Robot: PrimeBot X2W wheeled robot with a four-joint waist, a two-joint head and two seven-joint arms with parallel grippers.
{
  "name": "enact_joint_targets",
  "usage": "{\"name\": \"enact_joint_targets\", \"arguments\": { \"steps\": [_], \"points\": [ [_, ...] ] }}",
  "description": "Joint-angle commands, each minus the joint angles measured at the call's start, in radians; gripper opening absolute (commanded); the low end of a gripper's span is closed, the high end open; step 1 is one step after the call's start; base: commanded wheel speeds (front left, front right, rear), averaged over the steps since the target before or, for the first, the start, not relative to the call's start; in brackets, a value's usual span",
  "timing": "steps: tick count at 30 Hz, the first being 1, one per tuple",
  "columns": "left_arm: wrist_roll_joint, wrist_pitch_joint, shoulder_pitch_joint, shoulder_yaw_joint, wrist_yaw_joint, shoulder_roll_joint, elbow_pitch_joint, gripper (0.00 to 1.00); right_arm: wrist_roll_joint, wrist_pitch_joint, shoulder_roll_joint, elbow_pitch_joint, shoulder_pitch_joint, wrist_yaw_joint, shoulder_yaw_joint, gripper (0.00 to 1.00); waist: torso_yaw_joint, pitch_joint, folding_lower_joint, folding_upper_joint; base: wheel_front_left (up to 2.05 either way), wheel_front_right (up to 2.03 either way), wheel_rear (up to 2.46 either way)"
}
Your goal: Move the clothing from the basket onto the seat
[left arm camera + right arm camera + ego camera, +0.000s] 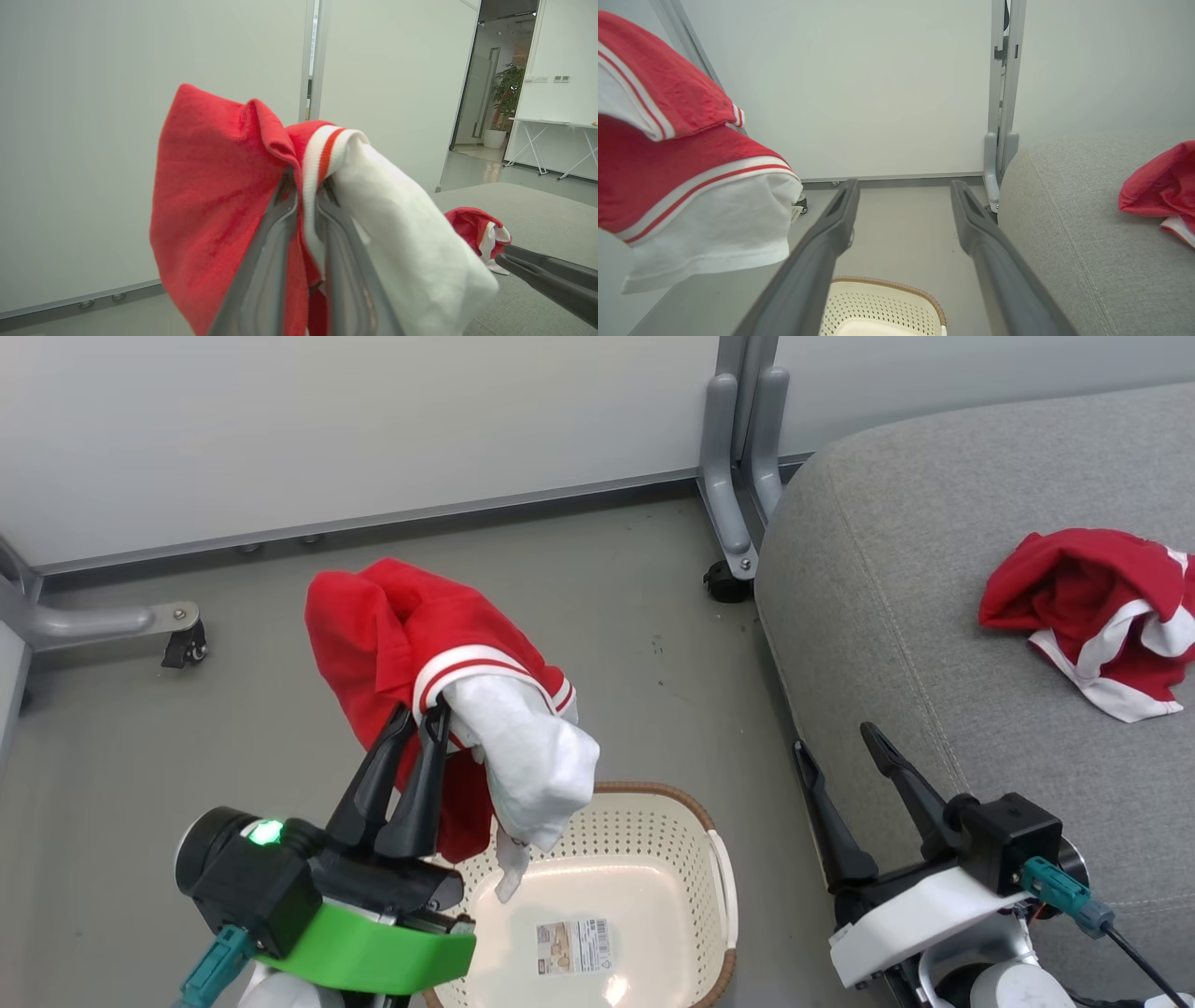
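Garment one (448, 653): above the basket's (719, 877) left rim, our left gripper (422, 714) clamped on it. Garment two (1092, 607): on the seat (896, 616), back from its edge. Our right gripper (834, 739): spread wide, empty, over grey floor (607, 579) beside that edge.

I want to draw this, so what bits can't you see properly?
- The basket: head view, near end cut off by the bottom edge, left side behind the left gripper.
- The label inside it: head view, print too small to read.
- The second garment: head view, cut off by the right edge.
- The held garment: left wrist view, its middle hidden by the fingers.
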Motion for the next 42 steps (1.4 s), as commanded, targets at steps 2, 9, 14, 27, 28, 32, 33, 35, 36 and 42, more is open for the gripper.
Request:
{"name": "enact_joint_targets", "arguments": {
  "steps": [2, 9, 14, 27, 28, 32, 33, 35, 36, 42],
  "points": [
    [-0.005, -0.004, 0.011, 0.002, -0.005, -0.002, 0.001, 0.0, 0.005, 0.0, -0.003, 0.002, 0.001, 0.0, 0.003, 1.0, -0.001, -0.003, 0.0001, -0.0001, 0.0, 0.0, 0.0],
    [-0.006, -0.004, 0.014, -0.001, -0.005, 0.002, 0.006, 0.0, 0.011, 0.004, -0.003, 0.006, -0.011, 0.0, 0.033, 1.0, -0.003, -0.007, 0.0001, -0.0001, 0.0, 0.0, 0.0],
    [-0.007, 0.0, 0.008, -0.005, -0.007, 0.007, 0.01, 0.0, 0.039, 0.025, -0.006, -0.007, -0.034, 0.0, 0.103, 1.0, -0.003, -0.007, 0.0001, -0.0001, 0.0, 0.0, 0.0],
    [-0.003, 0.01, -0.012, -0.023, -0.016, 0.015, 0.019, 0.0, 0.176, 0.074, -0.012, -0.059, -0.193, 0.0, 0.391, 1.0, 0.003, 0.007, 0.0001, -0.0001, 0.0, 0.0, 0.0],
    [-0.002, 0.011, -0.013, -0.025, -0.015, 0.015, 0.018, 0.0, 0.182, 0.07, -0.012, -0.054, -0.207, 0.0, 0.404, 1.0, 0.005, 0.008, 0.0001, -0.0001, 0.0, 0.0, 0.0],
    [0.002, 0.014, -0.02, -0.035, -0.018, 0.015, 0.019, 0.0, 0.201, 0.065, -0.012, 0.003, -0.267, 0.0, 0.453, 1.0, 0.012, 0.01, 0.0001, -0.0001, 0.0, 0.0, 0.0],
    [0.003, 0.015, -0.021, -0.038, -0.02, 0.014, 0.018, 0.0, 0.201, 0.066, -0.012, 0.03, -0.282, 0.0, 0.463, 1.0, 0.015, 0.01, 0.0001, -0.0001, 0.0, 0.0, 0.0],
    [0.004, 0.016, -0.025, -0.045, -0.023, 0.012, 0.018, 0.0, 0.196, 0.059, -0.011, 0.076, -0.312, 0.0, 0.481, 1.0, 0.02, 0.01, 0.0001, -0.0001, 0.0, 0.0, 0.0],
    [0.004, 0.016, -0.026, -0.047, -0.025, 0.01, 0.017, 0.0, 0.194, 0.059, -0.01, 0.096, -0.323, 0.0, 0.488, 1.0, 0.022, 0.01, 0.0001, -0.0001, 0.0, 0.0, 0.0],
    [0.005, 0.016, -0.033, -0.063, -0.031, 0.005, 0.014, 0.0, 0.207, 0.022, -0.006, 0.2, -0.387, 0.0, 0.516, 0.0, 0.032, 0.011, 0.0001, -0.0001, 0.0, 0.0, 0.0]
  ]
}}
